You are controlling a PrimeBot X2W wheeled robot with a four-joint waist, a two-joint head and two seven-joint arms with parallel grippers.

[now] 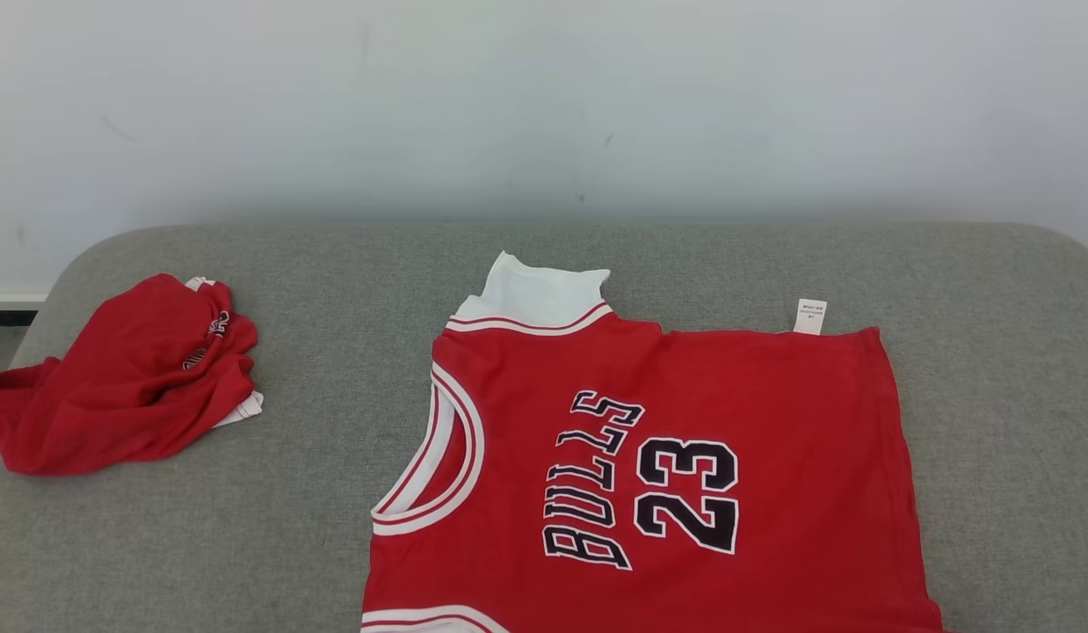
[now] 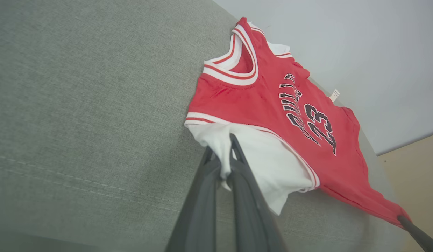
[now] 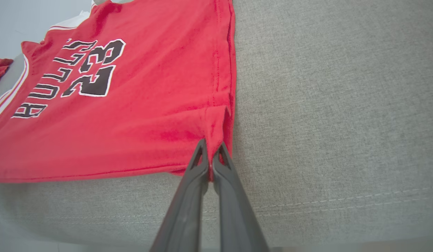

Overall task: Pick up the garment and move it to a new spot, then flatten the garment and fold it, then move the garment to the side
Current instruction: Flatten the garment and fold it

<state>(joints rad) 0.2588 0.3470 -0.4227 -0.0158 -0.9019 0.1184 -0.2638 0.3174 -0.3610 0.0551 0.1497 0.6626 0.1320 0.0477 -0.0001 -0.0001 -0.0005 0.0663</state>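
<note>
Sideways, jersey (image 1: 667,457) flat, neck left, hem right

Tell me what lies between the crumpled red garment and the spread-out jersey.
Nothing: in the head view, bare grey cushion separates the crumpled red garment from the jersey.

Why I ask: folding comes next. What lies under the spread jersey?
The grey cushion shows all around the jersey, which rests on it. Anything directly beneath is covered by the red cloth; no bulge shows.
</note>
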